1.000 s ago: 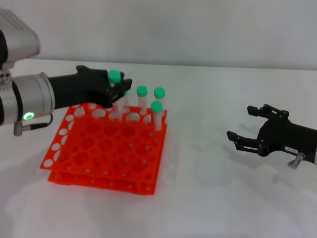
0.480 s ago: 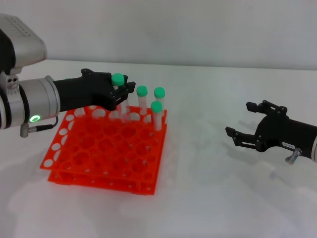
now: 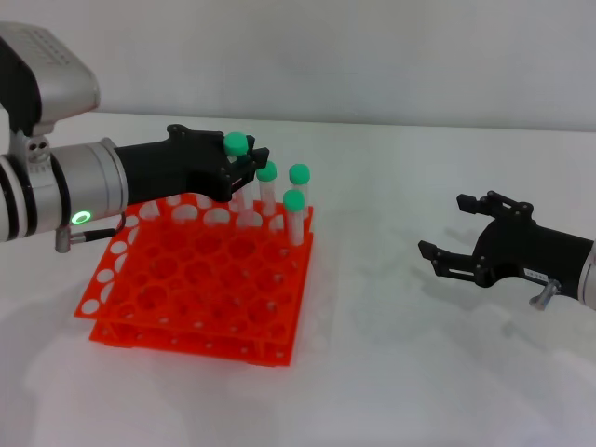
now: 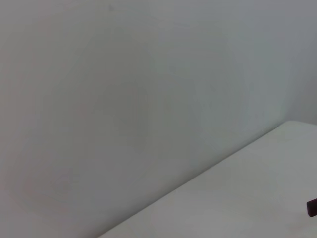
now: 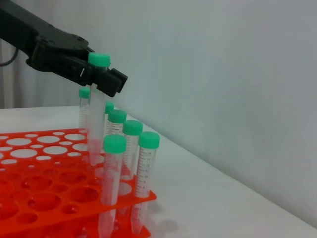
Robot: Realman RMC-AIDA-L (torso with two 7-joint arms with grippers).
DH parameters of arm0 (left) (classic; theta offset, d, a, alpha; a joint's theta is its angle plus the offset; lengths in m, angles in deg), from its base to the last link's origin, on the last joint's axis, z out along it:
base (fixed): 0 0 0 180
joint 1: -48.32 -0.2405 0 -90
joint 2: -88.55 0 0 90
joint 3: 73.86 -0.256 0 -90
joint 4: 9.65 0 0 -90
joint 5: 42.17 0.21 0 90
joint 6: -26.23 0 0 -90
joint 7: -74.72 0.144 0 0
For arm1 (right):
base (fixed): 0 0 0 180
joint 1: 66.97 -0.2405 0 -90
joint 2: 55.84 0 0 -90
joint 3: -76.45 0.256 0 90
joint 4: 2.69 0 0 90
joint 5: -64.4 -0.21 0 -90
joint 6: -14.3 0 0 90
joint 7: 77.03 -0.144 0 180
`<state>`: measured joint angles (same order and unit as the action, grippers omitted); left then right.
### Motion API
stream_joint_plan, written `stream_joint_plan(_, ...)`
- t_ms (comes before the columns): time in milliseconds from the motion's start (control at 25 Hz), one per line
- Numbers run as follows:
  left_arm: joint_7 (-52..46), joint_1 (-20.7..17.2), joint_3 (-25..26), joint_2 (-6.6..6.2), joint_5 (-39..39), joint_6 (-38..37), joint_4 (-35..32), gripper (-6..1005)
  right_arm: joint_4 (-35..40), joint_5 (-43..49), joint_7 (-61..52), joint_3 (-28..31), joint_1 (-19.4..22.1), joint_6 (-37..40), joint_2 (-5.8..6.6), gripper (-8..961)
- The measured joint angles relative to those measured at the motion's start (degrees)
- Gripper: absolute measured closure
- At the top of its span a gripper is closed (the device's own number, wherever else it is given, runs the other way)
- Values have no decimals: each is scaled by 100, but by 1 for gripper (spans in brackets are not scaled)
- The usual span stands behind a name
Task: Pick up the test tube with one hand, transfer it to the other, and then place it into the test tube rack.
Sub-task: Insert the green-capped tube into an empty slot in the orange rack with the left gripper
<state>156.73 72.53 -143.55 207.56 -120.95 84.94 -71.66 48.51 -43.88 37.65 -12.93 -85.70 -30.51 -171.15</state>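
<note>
We see the rack, a glossy orange-red plastic grid of round holes on two tiers, resting on the white table. The left gripper, matte black with angular fingers, hangs over the rack's far edge, clamped just under the round green cap of the test tube. In the right wrist view the slim clear tube hangs nearly upright with a slight tilt, its tapered tip just above the rack's top tier, beside the capped tubes already standing in holes. The head view shows that tip below the gripper. The left wrist view shows only wall, table and a dark fingertip at the right edge. The right gripper hovers well to the right of the rack, fingers spread wide and empty. Compared with one second ago, the left gripper and tube have shifted rightward along the rack's far edge, toward the standing tubes.
</note>
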Motion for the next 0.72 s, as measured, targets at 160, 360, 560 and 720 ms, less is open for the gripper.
stream_joint_plan(160,30,123,1,-9,-21,0,210,791,-3,-98,17,-102,-6,109,0,94)
stream_joint_plan(360,87,245,-1,-9,-23,2,430,791,-6,-114,6,-139,-7,172,0,94)
stream_joint_plan(560,87,238,-1,-9,-22,4,474,792,-6,-119,-3,-144,-23,246,1,94)
stream_joint_plan(720,93,225,-1,-9,6,12,519,791,-6,-121,-5,-150,-49,262,0,94)
